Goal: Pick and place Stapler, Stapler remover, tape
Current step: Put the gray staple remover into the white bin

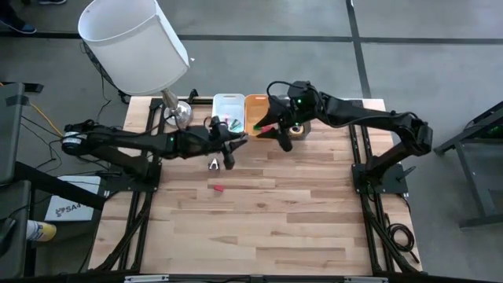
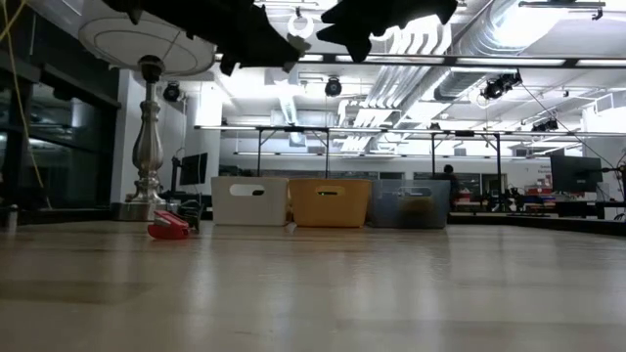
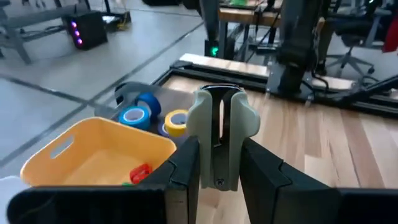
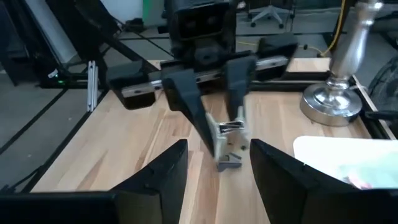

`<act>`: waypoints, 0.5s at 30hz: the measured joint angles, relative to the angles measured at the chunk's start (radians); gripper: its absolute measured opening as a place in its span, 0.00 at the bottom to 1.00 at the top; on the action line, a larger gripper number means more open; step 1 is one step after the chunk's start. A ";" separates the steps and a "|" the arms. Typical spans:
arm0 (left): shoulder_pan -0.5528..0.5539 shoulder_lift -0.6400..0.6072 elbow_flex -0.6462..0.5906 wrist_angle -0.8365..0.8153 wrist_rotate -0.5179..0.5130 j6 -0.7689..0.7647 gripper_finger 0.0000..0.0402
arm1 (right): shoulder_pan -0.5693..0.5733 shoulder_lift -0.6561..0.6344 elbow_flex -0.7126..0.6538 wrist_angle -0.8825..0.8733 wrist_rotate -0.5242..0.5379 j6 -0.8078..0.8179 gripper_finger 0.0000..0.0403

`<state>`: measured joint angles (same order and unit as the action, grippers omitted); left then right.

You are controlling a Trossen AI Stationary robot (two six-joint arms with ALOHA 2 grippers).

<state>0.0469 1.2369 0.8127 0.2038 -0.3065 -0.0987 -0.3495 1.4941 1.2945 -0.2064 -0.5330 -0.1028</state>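
Observation:
My left gripper [image 3: 217, 148] is shut on a pale grey stapler remover [image 3: 221, 124] and holds it in the air near the table's far middle [image 1: 229, 149]. Facing it, my right gripper [image 1: 281, 140] stands open with nothing between its fingers, a short way from the remover [image 4: 227, 144]. A red stapler [image 1: 218, 188] lies flat on the table nearer the front, also in the low view [image 2: 168, 227]. Blue tape [image 3: 134, 116] and yellow tape [image 3: 177, 121] lie in a grey bin beside the orange bin [image 3: 93, 155]. My left gripper pinches the stapler remover's lower body [image 3: 219, 171] between its two fingers. The remover's rounded wide end [image 3: 221, 106] sticks out past the fingertips. The fingers run almost level, slanting toward the table's right and far side. The remover is lifted clear of the table.
A white bin [image 1: 229, 106], an orange bin [image 1: 256, 110] and a grey bin [image 1: 302, 126] stand in a row at the far edge. A lamp with a white shade [image 1: 134, 39] has its metal base [image 4: 329, 99] at the far left. The orange bin holds a small red thing [image 3: 140, 173].

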 joint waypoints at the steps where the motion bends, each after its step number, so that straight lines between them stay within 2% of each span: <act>1: 0.008 0.000 0.000 0.009 0.010 0.006 0.20 | 0.004 0.005 0.000 0.007 0.000 -0.005 0.41; 7: 0.047 0.000 0.000 0.040 0.067 0.023 0.20 | 0.013 0.024 0.000 0.061 0.017 -0.007 0.41; 15: 0.047 0.000 0.000 0.041 0.065 0.042 0.20 | 0.018 0.026 0.000 0.099 0.134 -0.003 0.41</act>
<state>0.0943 1.2373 0.8127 0.2444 -0.2415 -0.0566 -0.3317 1.5196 1.2945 -0.1071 -0.3989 -0.1055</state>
